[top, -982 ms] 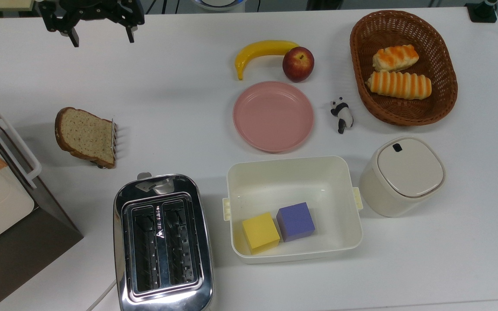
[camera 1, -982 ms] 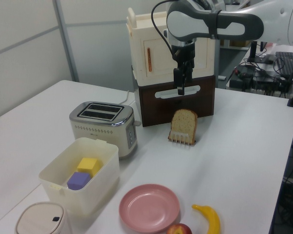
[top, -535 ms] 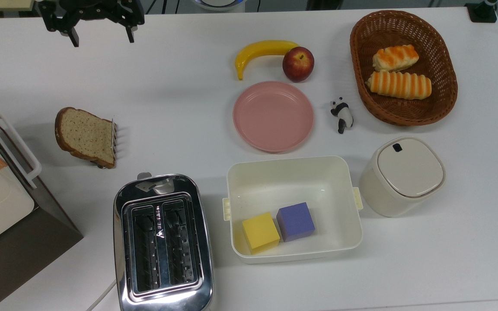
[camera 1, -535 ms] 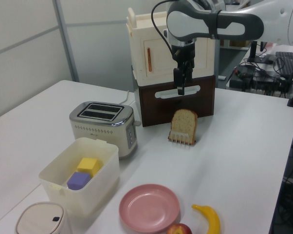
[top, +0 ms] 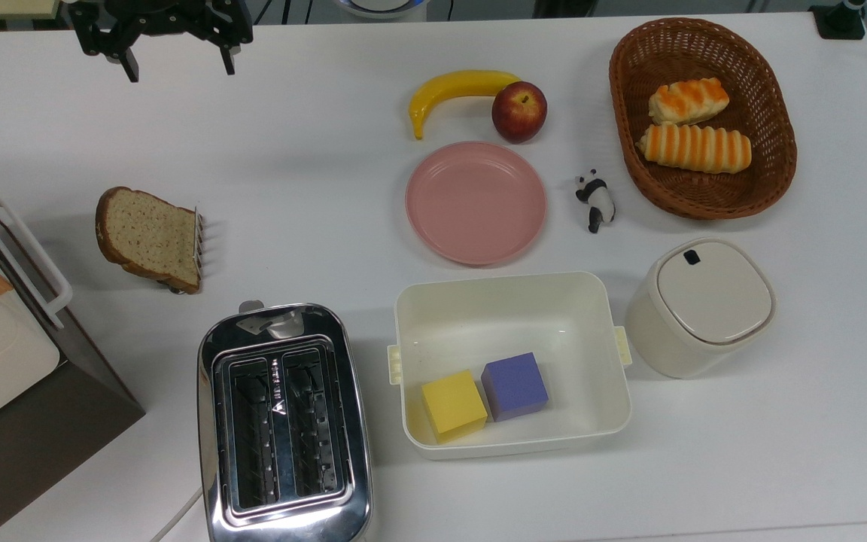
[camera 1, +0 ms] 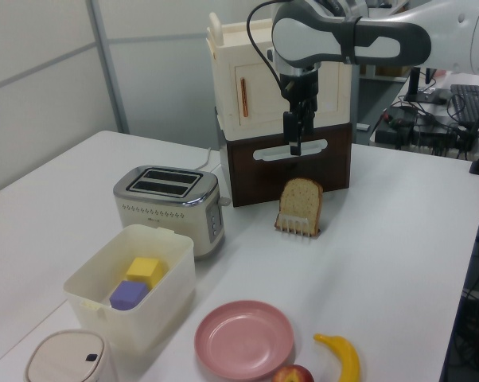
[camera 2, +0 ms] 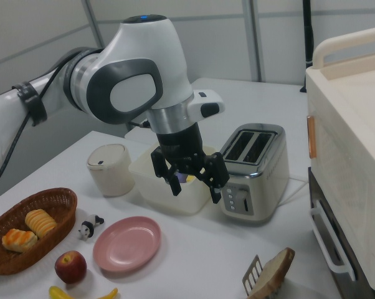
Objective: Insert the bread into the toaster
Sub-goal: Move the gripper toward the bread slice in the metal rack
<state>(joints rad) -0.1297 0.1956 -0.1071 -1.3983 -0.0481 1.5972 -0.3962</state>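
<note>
Nothing of the task looks done yet. On the white surface, the toaster sits at about 7 o'clock in the top view, both slots empty. The end effector hangs at 11 o'clock, fingers spread apart and holding nothing. The bread leans in a small wire rack at 9 o'clock, untouched. Grasping, carrying and slotting all remain.
</note>
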